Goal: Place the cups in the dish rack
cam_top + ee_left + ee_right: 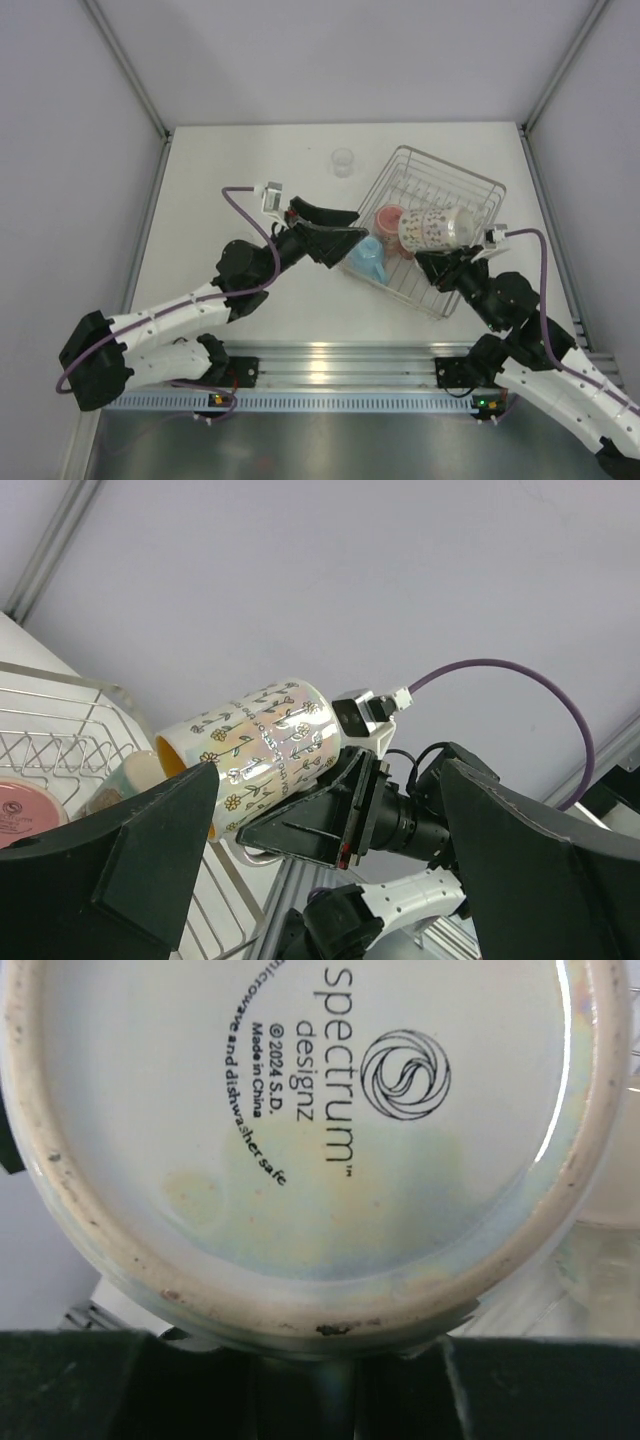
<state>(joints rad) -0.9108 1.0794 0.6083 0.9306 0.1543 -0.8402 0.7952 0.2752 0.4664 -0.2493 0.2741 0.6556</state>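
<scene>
The dish rack is a silver wire basket at the right of the table. A pink cup stands inside it, and a light blue cup rests at its near-left corner. My left gripper is open just left of the blue cup, with nothing between its fingers. My right gripper is shut on the cream patterned mug, gripping at the handle and holding it on its side over the rack. The mug's base fills the right wrist view. A clear glass stands on the table.
The rack's wires and the pink cup show at the left of the left wrist view. Grey walls enclose the table, and a metal rail runs along its near edge.
</scene>
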